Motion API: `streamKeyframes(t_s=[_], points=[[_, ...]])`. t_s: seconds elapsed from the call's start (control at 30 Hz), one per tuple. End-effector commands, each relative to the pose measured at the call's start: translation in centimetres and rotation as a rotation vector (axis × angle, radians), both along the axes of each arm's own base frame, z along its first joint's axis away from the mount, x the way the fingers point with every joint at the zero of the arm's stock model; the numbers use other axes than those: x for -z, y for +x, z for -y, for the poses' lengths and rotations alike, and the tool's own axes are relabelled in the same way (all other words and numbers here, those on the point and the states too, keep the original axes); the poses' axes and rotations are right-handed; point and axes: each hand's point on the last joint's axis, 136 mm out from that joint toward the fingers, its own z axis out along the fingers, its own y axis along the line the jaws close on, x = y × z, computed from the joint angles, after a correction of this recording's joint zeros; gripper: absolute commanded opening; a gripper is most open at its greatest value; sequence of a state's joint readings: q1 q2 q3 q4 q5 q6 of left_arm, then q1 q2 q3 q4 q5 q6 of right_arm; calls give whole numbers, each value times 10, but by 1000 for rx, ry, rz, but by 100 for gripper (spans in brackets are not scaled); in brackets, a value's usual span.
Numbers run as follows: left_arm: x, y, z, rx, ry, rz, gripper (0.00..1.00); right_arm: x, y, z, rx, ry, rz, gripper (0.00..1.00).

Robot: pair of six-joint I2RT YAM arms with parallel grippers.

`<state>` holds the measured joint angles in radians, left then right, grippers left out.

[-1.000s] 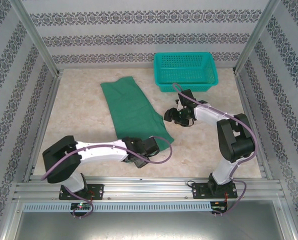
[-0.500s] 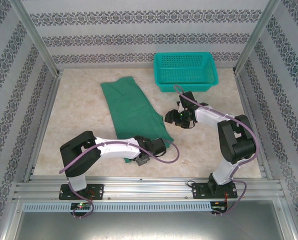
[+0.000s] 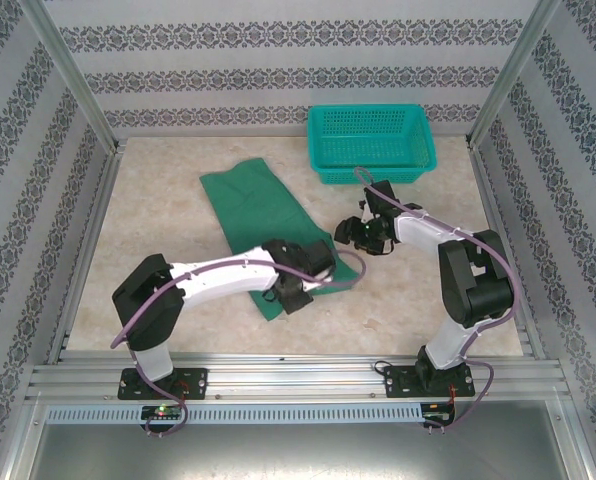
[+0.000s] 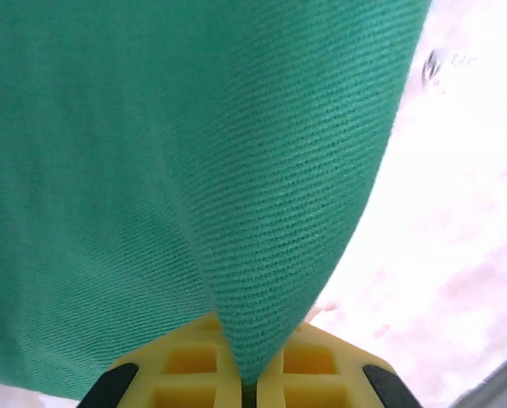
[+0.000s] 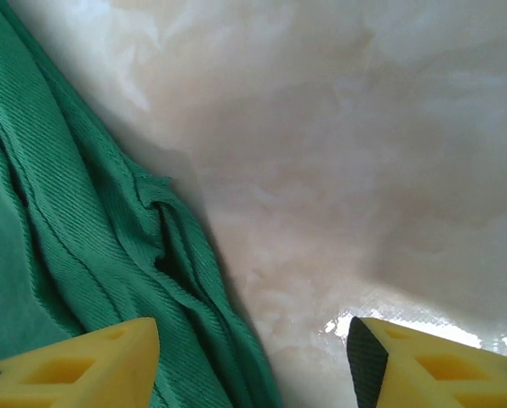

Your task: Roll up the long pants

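The long pants (image 3: 250, 208) are dark green cloth lying diagonally across the middle of the table. My left gripper (image 3: 291, 296) is at their near end, shut on a fold of the cloth. In the left wrist view the pants (image 4: 168, 161) rise as a taut ridge out of the seam between the yellow fingers (image 4: 321, 374) of my left gripper (image 4: 252, 387). My right gripper (image 3: 362, 237) hovers at the cloth's right edge. In the right wrist view my right gripper (image 5: 253, 374) is open, with the crumpled hem of the pants (image 5: 109, 229) beside its left finger (image 5: 83, 365).
A teal mesh basket (image 3: 371, 146) stands at the back right, just beyond the right arm. Patterned walls and metal posts close in the table on three sides. Bare marble surface (image 3: 158, 250) lies left of the pants and right of the right arm.
My left gripper has shut on the near end of the pants and drawn it up and back over the cloth. The right gripper shifted slightly to the right.
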<state>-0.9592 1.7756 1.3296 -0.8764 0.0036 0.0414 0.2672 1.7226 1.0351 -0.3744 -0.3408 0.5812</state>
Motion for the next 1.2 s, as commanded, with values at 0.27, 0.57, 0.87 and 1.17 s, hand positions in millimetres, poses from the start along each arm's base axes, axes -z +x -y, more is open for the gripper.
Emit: streamKeyframes(t_s=[0.27, 0.57, 0.87, 1.17], points=[[-6, 32, -37, -171, -105, -273, 6, -65, 19, 15, 31, -21, 172, 61], [0, 82, -52, -280, -177, -297, 6, -122, -30, -37, -222, 157, 246, 0], [30, 89, -50, -326, -178, -369, 7, -112, -91, -82, -465, 302, 110, 0], [36, 95, -62, -356, -138, -338, 10, -92, -86, -95, -486, 313, 52, 0]])
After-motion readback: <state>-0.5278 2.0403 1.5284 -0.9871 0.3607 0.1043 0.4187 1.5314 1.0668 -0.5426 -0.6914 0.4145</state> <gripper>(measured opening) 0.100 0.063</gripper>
